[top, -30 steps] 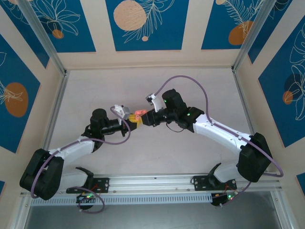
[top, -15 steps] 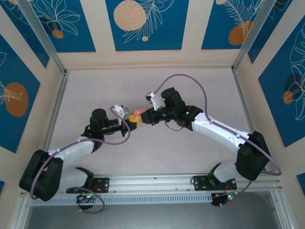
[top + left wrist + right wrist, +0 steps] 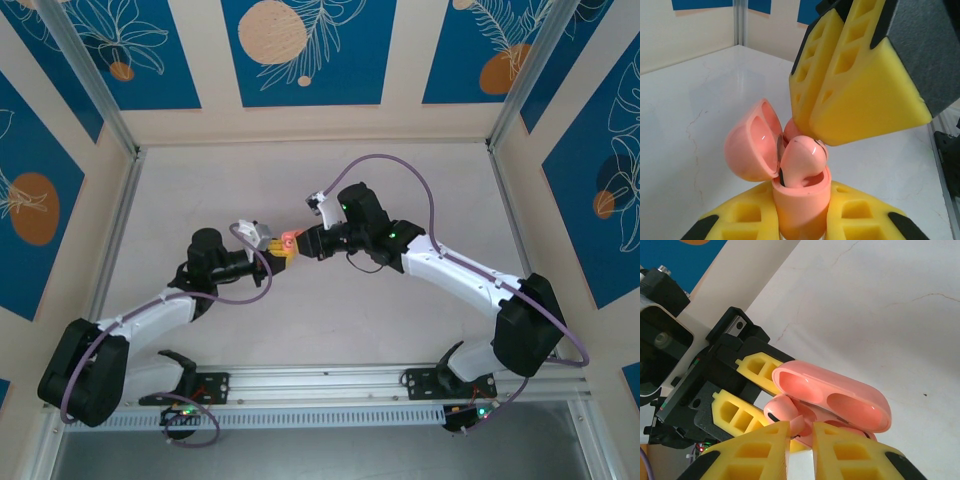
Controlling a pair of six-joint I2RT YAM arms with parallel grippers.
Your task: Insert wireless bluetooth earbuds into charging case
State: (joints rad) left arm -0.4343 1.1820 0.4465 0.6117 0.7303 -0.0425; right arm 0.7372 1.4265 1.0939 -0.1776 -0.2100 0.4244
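The salmon-pink charging case stands upright with its lid swung open. My left gripper is shut on the case's lower body and holds it above the table. One pink earbud rests tilted in the case mouth, only partly in its well. Right behind it shows more pink, which I cannot identify. From above, my right gripper is shut on a pink part of the earbud, just under the open lid. In the top view both grippers meet at the case.
The white table lies below the meeting point, ringed by metal frame rails. The right arm's purple cable arcs above it. The left gripper's yellow fingers sit close under the right gripper.
My right gripper has shifted slightly left toward the case and its jaws have narrowed onto the earbud. The left arm and the case have stayed still.
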